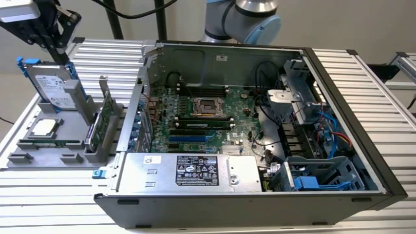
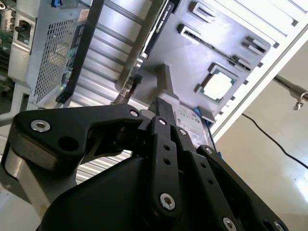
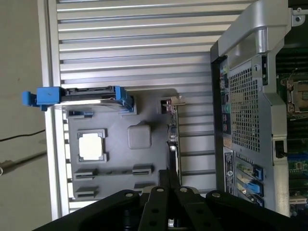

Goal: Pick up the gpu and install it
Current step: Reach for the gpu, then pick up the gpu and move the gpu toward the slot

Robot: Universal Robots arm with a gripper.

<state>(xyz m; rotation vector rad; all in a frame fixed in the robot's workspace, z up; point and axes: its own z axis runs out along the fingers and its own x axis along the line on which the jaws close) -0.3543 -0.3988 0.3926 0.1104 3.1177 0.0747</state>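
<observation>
Arm [image 1: 246, 18] elbow joint sits high at the back in the exterior view, black gripper [image 1: 55, 41] hangs at that view's far left pointing down, and in both wrist views its fingers [image 3: 163, 185] lie pressed together, apparently gripping nothing.

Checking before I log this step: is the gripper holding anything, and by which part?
Nothing is held. The gripper hangs shut above the tray, and the gpu stands upright in the tray, apart from it.

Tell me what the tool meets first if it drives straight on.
Probably the gpu, standing on edge in the grey holder right ahead of the tool; depth is unclear.
</observation>
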